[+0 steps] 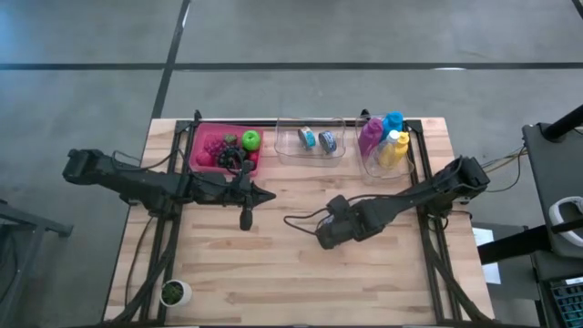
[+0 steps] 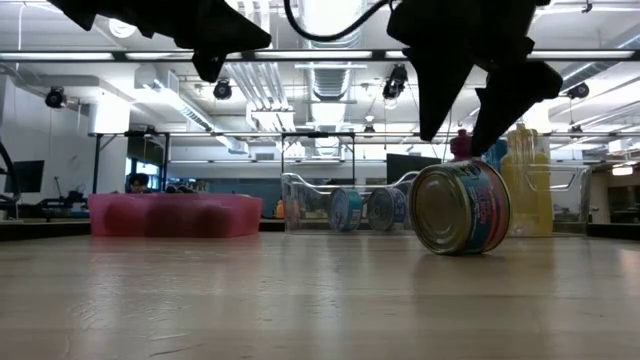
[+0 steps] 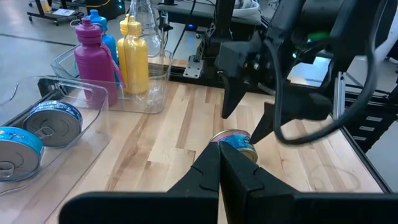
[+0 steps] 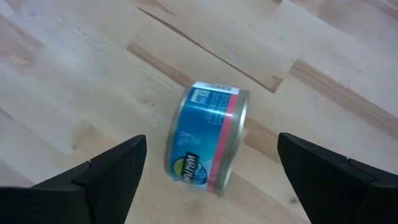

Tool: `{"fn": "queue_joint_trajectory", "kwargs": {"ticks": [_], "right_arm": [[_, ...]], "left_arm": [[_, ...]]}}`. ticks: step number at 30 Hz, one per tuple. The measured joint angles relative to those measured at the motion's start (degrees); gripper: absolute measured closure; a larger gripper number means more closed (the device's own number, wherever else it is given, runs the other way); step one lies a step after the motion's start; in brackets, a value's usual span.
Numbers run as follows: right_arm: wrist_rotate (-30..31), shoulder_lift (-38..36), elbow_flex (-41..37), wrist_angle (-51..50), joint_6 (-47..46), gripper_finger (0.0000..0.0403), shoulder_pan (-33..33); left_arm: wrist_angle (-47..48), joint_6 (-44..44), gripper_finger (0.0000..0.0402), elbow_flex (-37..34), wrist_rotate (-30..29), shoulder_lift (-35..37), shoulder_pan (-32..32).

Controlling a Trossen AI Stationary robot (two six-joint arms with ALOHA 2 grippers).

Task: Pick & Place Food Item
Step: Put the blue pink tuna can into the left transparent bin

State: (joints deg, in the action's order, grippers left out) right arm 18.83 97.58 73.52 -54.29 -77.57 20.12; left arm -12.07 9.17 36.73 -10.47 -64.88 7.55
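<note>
Tuna can (image 4: 207,139) is lying on its side on the wooden surface (image 1: 301,273), near the middle and a little toward the right, its blue and pink label facing up in the right wrist view. Right gripper (image 2: 482,115) is hanging just above the can with its jaws standing wide apart, one finger to each side, gripping nothing; in the low view the can (image 2: 460,207) is resting on the wood, apart from the fingers. Left gripper (image 1: 246,216) is hovering over the surface just in front of the pink tray (image 1: 197,153), its jaws pressed together on nothing. That tray is holding a green apple (image 1: 250,140) and dark purple fruit. Beside it, a clear bin (image 1: 310,150) is holding two more cans (image 1: 316,139), and another clear bin (image 1: 369,164) at the back right is holding coloured bottles (image 1: 387,139). A small cup (image 1: 174,292) is sitting near the front left corner.
</note>
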Motion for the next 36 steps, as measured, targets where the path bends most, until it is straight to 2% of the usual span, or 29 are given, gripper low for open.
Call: {"fn": "queue_joint_trajectory", "kwargs": {"ticks": [36], "right_arm": [[-1.07,8.38,-0.04,2.65,0.18,0.0042,-0.02]], "left_arm": [[0.41,-0.22,0.0398,-0.04,0.01,0.00,0.00]]}}
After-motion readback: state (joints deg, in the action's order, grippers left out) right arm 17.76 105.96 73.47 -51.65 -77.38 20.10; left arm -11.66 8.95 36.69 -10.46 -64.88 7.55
